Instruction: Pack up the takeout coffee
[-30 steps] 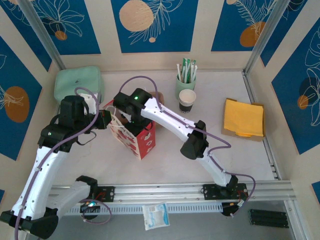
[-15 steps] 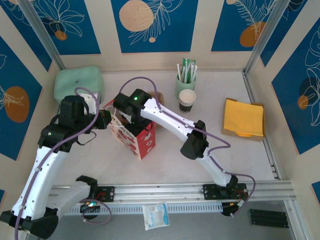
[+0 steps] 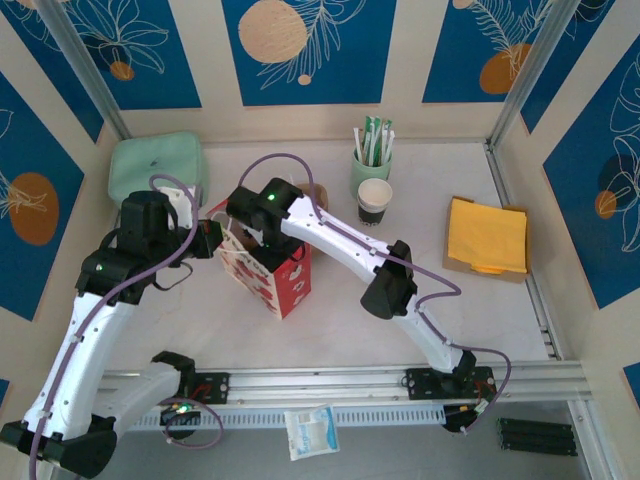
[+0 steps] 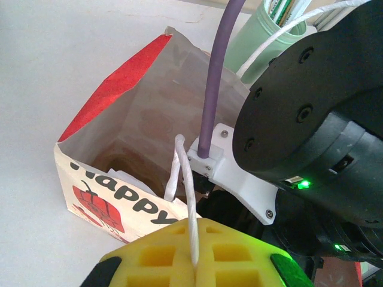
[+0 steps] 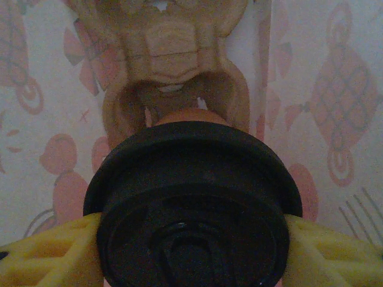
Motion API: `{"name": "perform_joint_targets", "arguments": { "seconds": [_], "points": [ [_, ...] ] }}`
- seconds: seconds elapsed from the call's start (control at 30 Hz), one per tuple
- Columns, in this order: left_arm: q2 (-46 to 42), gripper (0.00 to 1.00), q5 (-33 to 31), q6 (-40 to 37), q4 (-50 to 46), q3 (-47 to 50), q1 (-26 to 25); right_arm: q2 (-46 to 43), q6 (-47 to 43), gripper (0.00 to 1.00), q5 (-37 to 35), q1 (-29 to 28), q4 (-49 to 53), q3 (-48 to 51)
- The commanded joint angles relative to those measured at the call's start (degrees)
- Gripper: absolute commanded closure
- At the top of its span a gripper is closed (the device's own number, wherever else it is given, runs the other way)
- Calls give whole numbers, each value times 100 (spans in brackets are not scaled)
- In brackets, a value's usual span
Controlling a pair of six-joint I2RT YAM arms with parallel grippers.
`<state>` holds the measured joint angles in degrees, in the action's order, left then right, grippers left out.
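My worry is the let-go. My right gripper [image 5: 191, 248] is down inside the paper bag [image 3: 272, 278], its yellow pads [image 5: 48, 254] pressed against either side of the takeout coffee [image 5: 191, 191], so the cup sits right between my fingertips with its black lid [image 5: 192, 161] facing the wrist camera. I cannot tell whether the cup's base is on the bag floor. If I spread the pads while it hangs above the floor, it drops and may land tilted or tip against the wall. Something white [image 4: 128, 176] lies low in the bag, and a tan moulded shape [image 5: 173, 54] stands just beyond the cup; I judge either one could leave the base on uneven footing.

The second risk is the bag itself. My left gripper [image 4: 194, 263] is pressed together on the white handle [image 4: 181, 173], and I judge that this pinch is what holds the mouth open. Should the cord slip, the paper could fold in on my right arm [image 3: 340, 240], and drawing that arm out could then drag the bag along or knock the cup over. The purple cable [image 4: 214, 89] also runs close to the bag's rim and could catch it on the way up
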<state>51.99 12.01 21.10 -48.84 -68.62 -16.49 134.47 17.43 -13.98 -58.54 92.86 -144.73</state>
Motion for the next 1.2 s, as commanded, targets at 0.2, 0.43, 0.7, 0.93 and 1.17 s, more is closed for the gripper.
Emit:
{"name": "perform_joint_targets", "arguments": {
  "seconds": [0.2,0.43,0.7,0.93,1.17],
  "points": [
    [-33,100,109,-3,130,-37,58,-97,123,46,-368,-52,870,-130],
    [-39,100,109,8,138,-7,53,-46,202,47,-549,-60,696,-159],
    [-35,100,126,10,129,-12,58,-53,278,47,-624,-61,470,-122],
    [-33,100,124,-1,114,-11,58,-53,298,47,-591,-65,280,-78],
    [-41,100,126,-1,90,-22,59,-113,325,47,-570,-67,100,24]
  ]
}}
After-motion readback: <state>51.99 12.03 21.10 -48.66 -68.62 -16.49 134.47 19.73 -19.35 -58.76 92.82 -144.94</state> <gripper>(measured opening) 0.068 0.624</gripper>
